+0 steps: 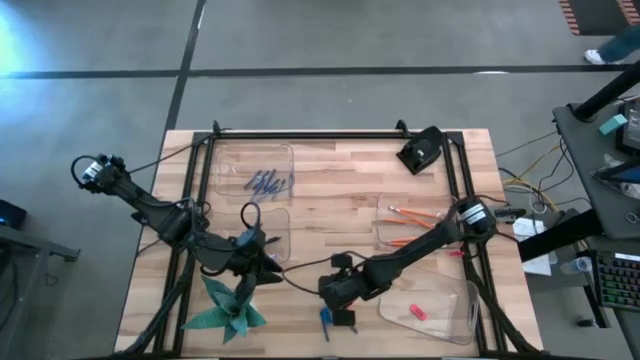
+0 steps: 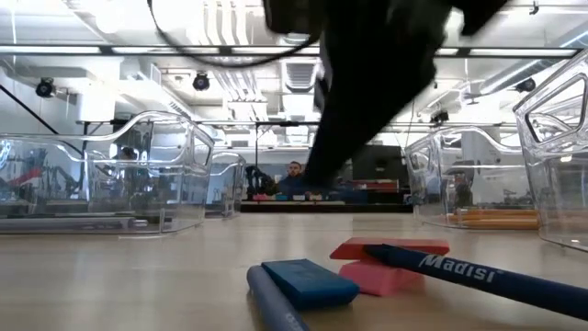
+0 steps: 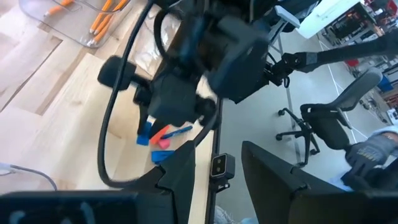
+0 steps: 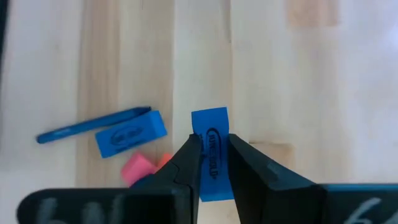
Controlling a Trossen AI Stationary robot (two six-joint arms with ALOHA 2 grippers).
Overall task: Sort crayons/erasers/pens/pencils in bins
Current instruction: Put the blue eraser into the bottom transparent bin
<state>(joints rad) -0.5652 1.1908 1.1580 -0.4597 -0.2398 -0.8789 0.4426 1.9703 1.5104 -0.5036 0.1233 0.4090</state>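
My right gripper (image 4: 211, 142) is shut on a blue eraser (image 4: 210, 124) and hangs above the table's near middle (image 1: 335, 292). Below it lie a second blue eraser (image 4: 132, 133), a pink eraser (image 4: 139, 168) and a blue pen (image 4: 93, 124), flat on the wood. Orange pencils (image 1: 415, 214) lie in the right bin (image 1: 385, 228). A pink eraser (image 1: 418, 312) lies in the near right bin (image 1: 460, 318). Blue sticks (image 1: 266, 183) lie in the far left bin (image 1: 228, 160). My left gripper (image 3: 217, 155) stands open and holds nothing, left of the middle (image 1: 250, 245). My right gripper pinches the blue eraser by its two long narrow sides (image 4: 214, 149) between its two fingers. The fingers slant down from above and lie along the eraser, whose far end (image 4: 209, 117) sticks out past the fingertips. The printed face is up, and the eraser is lifted clear of the table.
A fourth clear bin (image 1: 272, 225) sits under the left arm. A black device (image 1: 420, 152) stands at the far right of the table, and a green folded thing (image 1: 228, 310) lies at the near left. Cables run across the wood between the arms.
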